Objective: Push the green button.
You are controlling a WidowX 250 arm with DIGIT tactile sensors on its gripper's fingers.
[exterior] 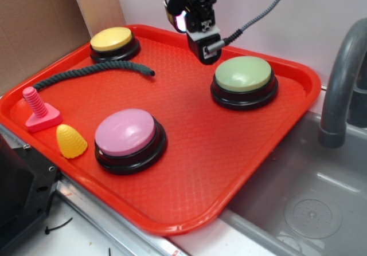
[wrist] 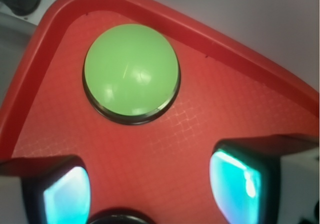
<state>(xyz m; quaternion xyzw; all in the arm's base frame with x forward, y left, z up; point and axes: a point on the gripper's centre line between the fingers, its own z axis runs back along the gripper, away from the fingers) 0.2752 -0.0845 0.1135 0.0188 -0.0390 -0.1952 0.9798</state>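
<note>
The green button (exterior: pixel 243 75), a pale-green dome on a glossy black base, sits at the back right of the red tray (exterior: pixel 229 158). My gripper (exterior: pixel 205 52) hangs above the tray just left of and behind the button, apart from it. In the wrist view the green button (wrist: pixel 131 71) lies ahead of my gripper (wrist: pixel 150 194), near the tray's curved rim (wrist: pixel 30 68). The two glowing teal pads (wrist: pixel 67 199) stand wide apart, open, with tray floor and part of another button's black base between them.
A pink-topped button (exterior: pixel 126 133) stands at the tray's front and a yellow-topped one (exterior: pixel 112 39) at the back left. A dark rope (exterior: pixel 97 70), a pink screw toy (exterior: pixel 39 110) and a yellow corn toy (exterior: pixel 70 141) lie on the left. A grey sink (exterior: pixel 309 210) and faucet (exterior: pixel 341 84) are on the right.
</note>
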